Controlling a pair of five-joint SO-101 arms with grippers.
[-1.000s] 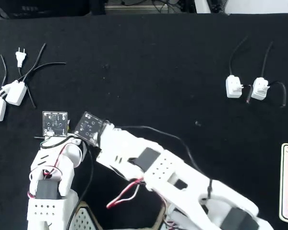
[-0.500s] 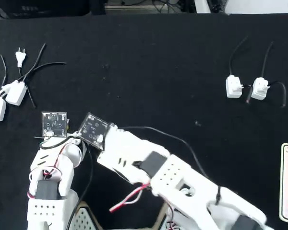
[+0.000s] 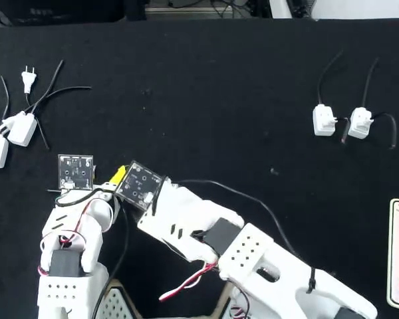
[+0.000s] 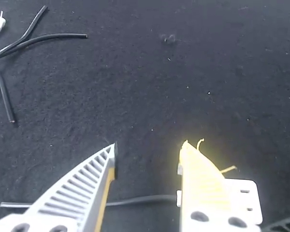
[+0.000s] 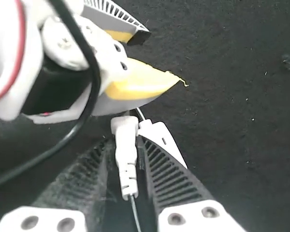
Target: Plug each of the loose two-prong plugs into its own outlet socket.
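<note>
The right gripper [image 5: 129,136] was closed on a small white plug [image 5: 125,159]. It held the plug lengthwise between its fingers, with a thin cord running back toward the wrist. I could not make out which way the prongs faced. The left gripper [image 4: 149,145] sat just beside it with its fingers spread and nothing in them. A black cable [image 4: 140,199] lay across the black table [image 3: 206,86] beneath it.

To my eye the job was at the carrying step: one plug was in hand, low over the near side of the table, and already right beside a white socket block. Two white blocks [image 3: 21,128] that I took for other sockets lay at the far left, well apart from both grippers. Another loose plug [image 3: 28,78] lay near them. On the far right, a pair of white blocks [image 3: 324,120] sat with cords leading off.

The next move seemed to call for bringing the plug and the socket block beside it together. After that the prongs would need squaring to the holes. With the two wrists so crowded, a snagged cord looked like the main risk.
</note>
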